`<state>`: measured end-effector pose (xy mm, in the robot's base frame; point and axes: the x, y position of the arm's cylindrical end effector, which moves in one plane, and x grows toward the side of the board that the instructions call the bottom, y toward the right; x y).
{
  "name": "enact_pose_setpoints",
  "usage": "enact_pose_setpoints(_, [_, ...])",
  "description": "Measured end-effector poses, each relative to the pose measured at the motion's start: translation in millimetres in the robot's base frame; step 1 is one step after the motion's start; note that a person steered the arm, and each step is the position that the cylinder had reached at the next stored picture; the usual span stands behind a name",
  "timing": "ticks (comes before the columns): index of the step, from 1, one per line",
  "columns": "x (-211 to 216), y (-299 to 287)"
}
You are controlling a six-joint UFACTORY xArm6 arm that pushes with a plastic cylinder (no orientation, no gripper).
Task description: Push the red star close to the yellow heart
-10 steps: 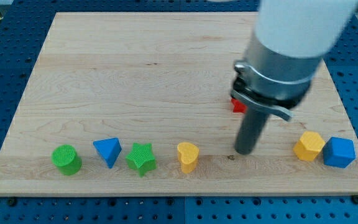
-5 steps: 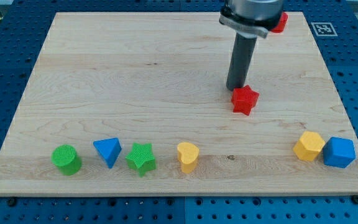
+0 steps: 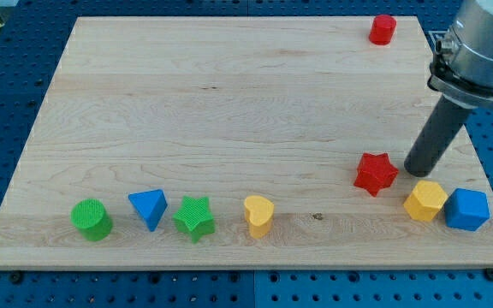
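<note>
The red star [image 3: 376, 173] lies on the wooden board [image 3: 229, 103] at the lower right. The yellow heart [image 3: 258, 215] stands near the board's bottom edge, well to the left of the star. My tip [image 3: 418, 173] is down on the board just right of the red star, a small gap between them, and just above the yellow hexagonal block [image 3: 425, 200].
A blue block [image 3: 467, 209] sits right of the yellow hexagonal block. A green star [image 3: 194, 217], a blue triangle [image 3: 149, 208] and a green cylinder [image 3: 91, 220] line the bottom left. A red cylinder [image 3: 383, 29] stands at the top right.
The red star has moved down and to the right. My tip went from the star's upper left side around to its right side.
</note>
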<state>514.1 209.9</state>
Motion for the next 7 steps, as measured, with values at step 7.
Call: enact_pose_setpoints(7, [18.5,-76.8])
